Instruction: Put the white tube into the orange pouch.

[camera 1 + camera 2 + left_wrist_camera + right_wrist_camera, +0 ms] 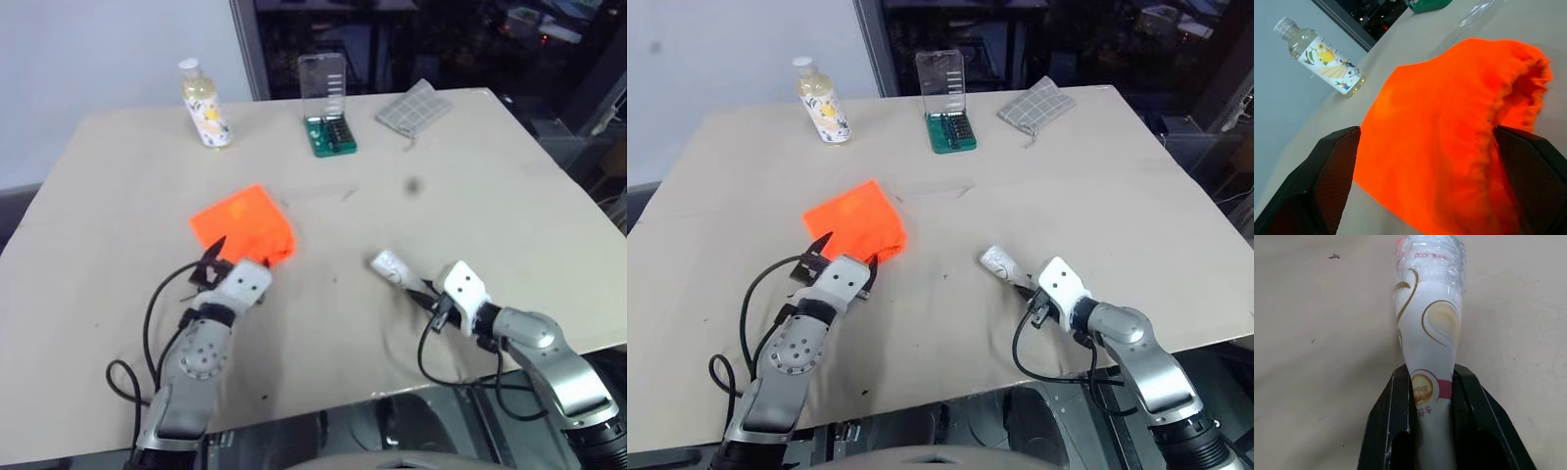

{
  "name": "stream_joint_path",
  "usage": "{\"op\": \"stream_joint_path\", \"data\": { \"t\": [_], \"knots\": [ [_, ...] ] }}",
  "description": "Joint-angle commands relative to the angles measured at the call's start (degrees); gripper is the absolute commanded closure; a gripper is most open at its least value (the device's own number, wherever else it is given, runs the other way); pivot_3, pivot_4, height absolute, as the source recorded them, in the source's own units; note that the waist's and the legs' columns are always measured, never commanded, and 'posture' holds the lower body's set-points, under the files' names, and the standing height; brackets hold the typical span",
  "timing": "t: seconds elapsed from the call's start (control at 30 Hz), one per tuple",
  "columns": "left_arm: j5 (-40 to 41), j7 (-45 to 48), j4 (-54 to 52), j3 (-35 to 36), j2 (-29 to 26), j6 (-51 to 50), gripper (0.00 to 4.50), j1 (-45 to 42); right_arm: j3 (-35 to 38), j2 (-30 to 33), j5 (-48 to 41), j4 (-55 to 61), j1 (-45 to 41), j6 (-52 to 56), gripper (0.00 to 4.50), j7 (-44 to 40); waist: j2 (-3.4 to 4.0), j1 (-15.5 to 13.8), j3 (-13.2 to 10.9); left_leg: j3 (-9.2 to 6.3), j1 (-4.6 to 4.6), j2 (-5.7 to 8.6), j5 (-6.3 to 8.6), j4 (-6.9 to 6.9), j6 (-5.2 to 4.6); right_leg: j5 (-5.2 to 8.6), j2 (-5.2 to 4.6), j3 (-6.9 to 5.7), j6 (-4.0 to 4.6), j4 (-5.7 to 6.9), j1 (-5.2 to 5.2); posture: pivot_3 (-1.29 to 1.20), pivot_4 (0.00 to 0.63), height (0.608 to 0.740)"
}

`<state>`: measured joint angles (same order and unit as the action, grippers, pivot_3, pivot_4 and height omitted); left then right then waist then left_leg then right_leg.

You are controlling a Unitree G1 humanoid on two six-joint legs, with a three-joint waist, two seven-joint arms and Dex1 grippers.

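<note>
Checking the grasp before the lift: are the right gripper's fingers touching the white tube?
Touching. The right wrist view shows both fingers pressed against the white tube.

Head pair overlooks table (470, 176); wrist cams close.

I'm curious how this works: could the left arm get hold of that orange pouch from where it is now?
Probably yes. The left gripper sits open right at the near edge of the orange pouch, its fingers on either side of the fabric, with nothing between.
</note>
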<state>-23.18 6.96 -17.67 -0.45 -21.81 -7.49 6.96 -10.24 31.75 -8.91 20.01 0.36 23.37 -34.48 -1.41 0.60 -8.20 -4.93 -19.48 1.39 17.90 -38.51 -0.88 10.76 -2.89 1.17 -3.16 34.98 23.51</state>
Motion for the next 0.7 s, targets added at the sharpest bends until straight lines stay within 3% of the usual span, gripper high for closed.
{"op": "stream_joint_path", "data": {
  "t": [0.03,0.37,0.7],
  "knots": [
    [3.22,2.51,-4.6,1.01,0.77,-1.46,0.0,-0.85,0.76,0.45,1.98,-4.41,-0.15,2.08,4.21,1.25,-0.02,0.02,0.0,-0.01,0.0,0.0,0.0,-0.01,0.0,0.0,0.0,0.0,0.0,0.01,0.0,0.0,0.15,0.74],
    [8.25,8.57,-5.84,2.07,0.21,-10.17,0.0,-3.3,1.29,0.8,0.32,-1.47,-4.5,3.7,4.21,-0.75,0.36,0.11,-0.28,-0.03,-0.1,0.03,-0.01,0.0,0.01,-0.02,0.1,-0.04,0.0,-0.02,0.1,0.0,0.15,0.74],
    [8.84,9.94,-5.54,1.33,-0.37,-11.83,0.0,-3.9,0.97,0.62,0.86,-2.1,-4.33,3.23,4.21,-0.62,0.37,0.06,-0.32,-0.04,-0.25,0.02,0.0,0.01,0.0,-0.02,0.05,-0.05,0.01,-0.08,0.21,0.0,0.15,0.74]
  ]
}}
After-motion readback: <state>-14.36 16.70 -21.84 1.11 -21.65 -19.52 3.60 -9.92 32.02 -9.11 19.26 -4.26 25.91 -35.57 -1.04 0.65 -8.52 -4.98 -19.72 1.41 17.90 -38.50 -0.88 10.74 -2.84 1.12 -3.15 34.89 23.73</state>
